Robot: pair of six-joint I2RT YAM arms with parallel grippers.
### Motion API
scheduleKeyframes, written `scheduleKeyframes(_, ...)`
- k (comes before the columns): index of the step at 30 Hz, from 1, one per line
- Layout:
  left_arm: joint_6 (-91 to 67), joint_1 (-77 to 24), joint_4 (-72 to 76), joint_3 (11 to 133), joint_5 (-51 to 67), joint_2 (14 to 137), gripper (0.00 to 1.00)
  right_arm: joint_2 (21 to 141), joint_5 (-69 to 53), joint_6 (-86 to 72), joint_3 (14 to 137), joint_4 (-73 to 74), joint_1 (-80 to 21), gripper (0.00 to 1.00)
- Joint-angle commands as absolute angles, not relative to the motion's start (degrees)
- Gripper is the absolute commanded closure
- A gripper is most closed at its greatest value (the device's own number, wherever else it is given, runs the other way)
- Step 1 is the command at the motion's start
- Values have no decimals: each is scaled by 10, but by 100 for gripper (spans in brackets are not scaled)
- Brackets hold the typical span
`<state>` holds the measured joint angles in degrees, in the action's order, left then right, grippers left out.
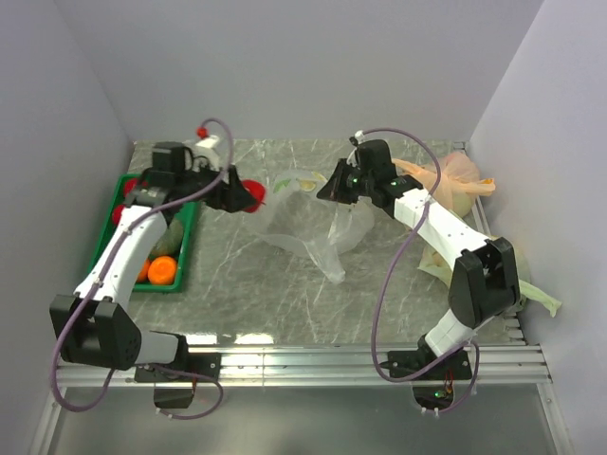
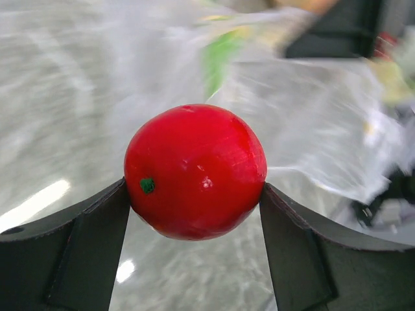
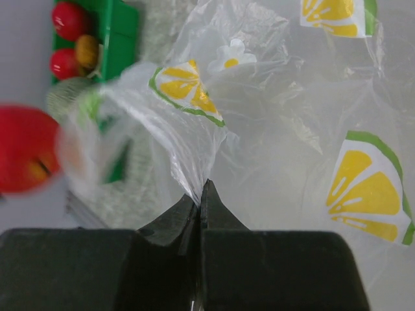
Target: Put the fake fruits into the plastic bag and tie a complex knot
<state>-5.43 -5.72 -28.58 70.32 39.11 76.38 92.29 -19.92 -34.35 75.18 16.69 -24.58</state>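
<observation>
1. your left fingers (image 2: 97, 240) are clenched on a glossy red plastic ball (image 2: 194, 172), one pad against each side; a small green mark shows on its lower left.
2. your right fingers (image 3: 259, 272) are pressed tight together, pinching a fold of the thin clear crinkly plastic bag (image 3: 272, 129) right at their tips.
3. the bag hangs from that pinch. its film carries yellow lemon-slice prints with green rims and one small white flower.
4. from above, the red ball sits just left of the bag, held up off the grey marbled tabletop (image 1: 256, 284); whether it touches the film you cannot tell, since the wrist views blur there.
5. the bag is held up over the middle of the tabletop, between your two arms.
6. to the left, the green plastic tray (image 1: 193, 227) holds an orange ball (image 1: 162, 270) and a dull green piece (image 1: 166, 237); the right wrist view also shows two small red balls at the tray's end.
7. an orange-tinted bag (image 1: 446, 185) lies behind your right arm.
</observation>
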Motion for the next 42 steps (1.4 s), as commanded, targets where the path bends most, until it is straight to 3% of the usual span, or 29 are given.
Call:
scheduleKeyframes(1,-69,-126,-226,707,389,758,47,927,-261,-423,768,119,-238,100)
scheduleKeyframes(11,-112,-208,-160,780,387,848,46,939,-286,-476,756,102,-225,100)
scheduleKeyframes(18,-92,-243,-221,795,342,894,45,950,-344,-547,724,44,-213,100)
scheduleKeyframes(24,-84,-243,-260,863,298,971,25,930,-369,-591,665,-13,-199,100)
scheduleKeyframes(26,-71,-244,-283,881,276,973,10,929,-366,-586,659,-12,-188,100)
scheduleKeyframes(30,-56,-243,-315,894,246,936,1,932,-359,-572,657,-6,-178,100)
scheduleKeyframes(36,-52,-229,-352,874,224,850,1,951,-375,-543,663,-4,-176,100)
scheduleKeyframes(39,-133,-131,-314,825,235,785,1,956,-368,-498,677,31,-168,100)
scheduleKeyframes(40,-154,-97,-305,789,223,747,8,957,-368,-490,679,38,-163,100)
scheduleKeyframes(42,-187,-12,-301,762,187,713,12,963,-370,-458,694,63,-160,100)
